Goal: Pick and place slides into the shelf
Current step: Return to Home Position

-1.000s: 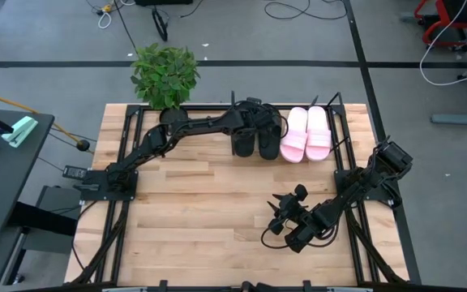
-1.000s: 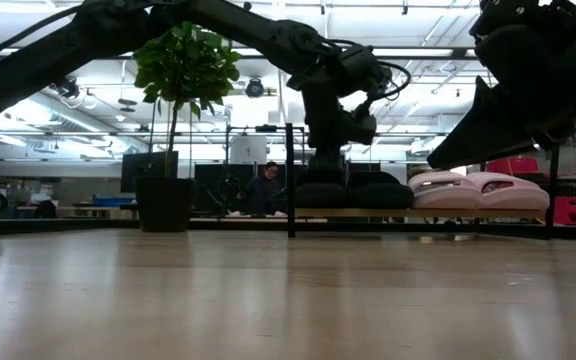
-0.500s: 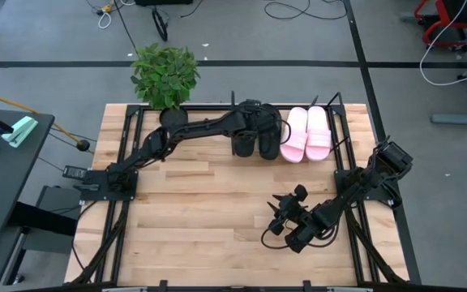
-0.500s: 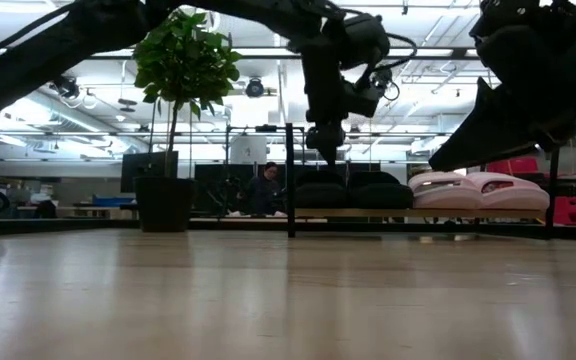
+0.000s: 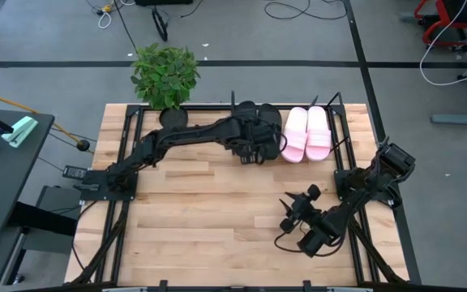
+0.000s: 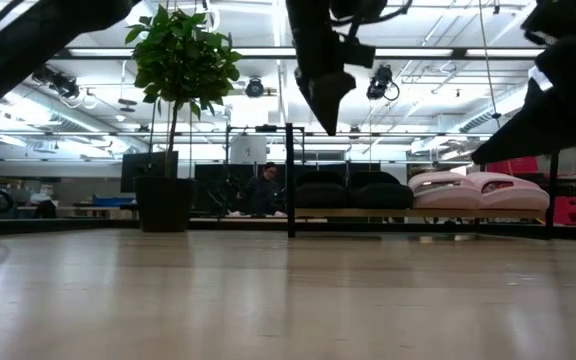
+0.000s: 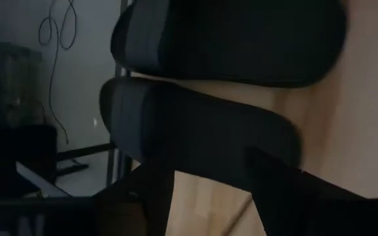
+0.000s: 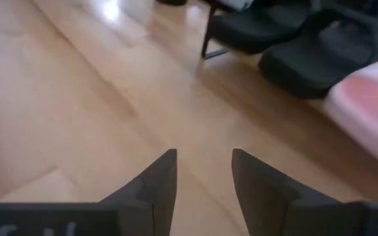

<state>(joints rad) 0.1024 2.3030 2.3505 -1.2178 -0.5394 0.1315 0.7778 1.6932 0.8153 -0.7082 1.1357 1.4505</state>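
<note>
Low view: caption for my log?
Left hand hangs above two black slides on the shelf, pink pair beside them.

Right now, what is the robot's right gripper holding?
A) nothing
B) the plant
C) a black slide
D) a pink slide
A: the right gripper is open in its wrist view, with only bare wooden table between its fingers; the pink slides and black slides sit on the shelf.
</note>
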